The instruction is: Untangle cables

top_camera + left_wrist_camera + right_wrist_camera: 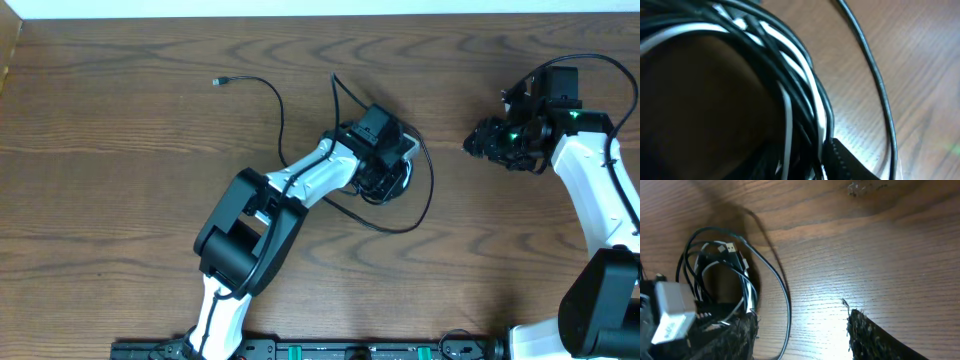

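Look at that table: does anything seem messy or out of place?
Yes: the white and black cables lie snarled in one clump mid-table, right under the left hand. One black cable straggles away from the clump toward the far left.

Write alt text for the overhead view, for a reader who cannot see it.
The left gripper is down over a tangled bundle of black and white cables on the wooden table, one black strand trailing up-left to a small plug. The right gripper hangs to the right, apart from the bundle.
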